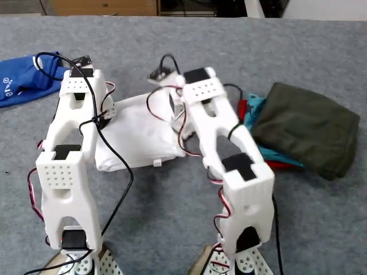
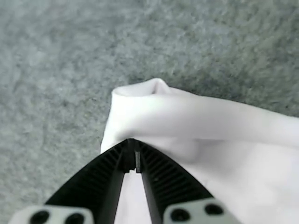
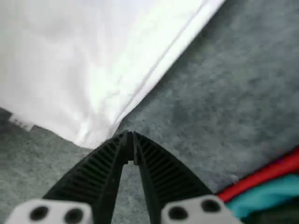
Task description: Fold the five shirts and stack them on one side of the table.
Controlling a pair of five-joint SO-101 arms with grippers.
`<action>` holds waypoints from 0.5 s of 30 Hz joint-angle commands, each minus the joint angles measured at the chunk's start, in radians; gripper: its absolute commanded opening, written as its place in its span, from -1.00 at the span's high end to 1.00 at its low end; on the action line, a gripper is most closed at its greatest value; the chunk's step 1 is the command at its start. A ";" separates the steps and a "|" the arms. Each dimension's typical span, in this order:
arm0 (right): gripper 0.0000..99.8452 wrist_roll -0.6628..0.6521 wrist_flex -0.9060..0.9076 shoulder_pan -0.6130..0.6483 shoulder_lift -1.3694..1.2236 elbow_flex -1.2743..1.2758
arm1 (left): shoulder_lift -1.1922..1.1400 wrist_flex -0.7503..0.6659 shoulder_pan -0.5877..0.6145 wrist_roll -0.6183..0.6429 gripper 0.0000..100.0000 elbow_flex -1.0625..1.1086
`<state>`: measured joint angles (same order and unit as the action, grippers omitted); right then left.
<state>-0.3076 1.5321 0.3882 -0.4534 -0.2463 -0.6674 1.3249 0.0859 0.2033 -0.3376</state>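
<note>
Left gripper (image 2: 132, 156): closed, tips on the white shirt (image 2: 210, 140), just inside one rounded, slightly raised corner. Can't tell if any cloth is caught between the fingers. Grey tabletop (image 2: 56, 70) lies open beyond that corner and along the shirt's edge.

Right wrist view: right gripper (image 3: 130, 147) also closed, holding nothing. Its tips sit just off a corner of the white shirt, over bare tabletop. A hemmed shirt edge runs away from the tips. Small white tag (image 3: 18, 122) sticks out at the shirt's edge, no text readable. Red shirt (image 3: 261, 179) and teal shirt (image 3: 271, 198) edges are near, with a grey strip between them and the gripper.

High view: folded white shirt lies mid-table between the left arm (image 1: 71, 143) and the right arm (image 1: 223, 137). Dark green shirt (image 1: 307, 129) is stacked on the teal and red ones, just beside the right arm. Blue shirt (image 1: 26, 80) lies crumpled at the left edge, well apart; its white print is too small to read. Open tabletop in front of the white shirt and toward the far edge.
</note>
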 commanded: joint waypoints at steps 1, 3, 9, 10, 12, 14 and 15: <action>0.99 -0.008 0.000 0.012 0.114 -0.133 | 0.007 -0.034 -0.029 -0.012 0.95 0.000; 0.99 -0.006 -0.041 0.013 0.111 -0.196 | 0.007 -0.032 -0.031 -0.012 0.95 0.000; 0.99 -0.005 -0.298 0.019 -0.008 -0.262 | 0.007 -0.032 -0.031 -0.012 0.95 0.000; 0.99 -0.005 -0.319 0.025 -0.031 -0.266 | 0.007 -0.032 -0.031 -0.012 0.95 0.000; 0.99 -0.006 -0.334 0.042 -0.073 -0.269 | 0.008 -0.032 -0.032 -0.012 0.95 0.000; 0.99 -0.006 -0.333 0.064 -0.105 -0.269 | 0.008 -0.032 -0.032 -0.012 0.95 -0.002; 0.99 -0.006 -0.333 0.068 -0.119 -0.269 | 0.008 -0.032 -0.032 -0.012 0.95 -0.002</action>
<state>-0.3061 1.2221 0.4281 -0.5593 -0.4672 -0.6674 1.3249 0.0859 0.1987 -0.3376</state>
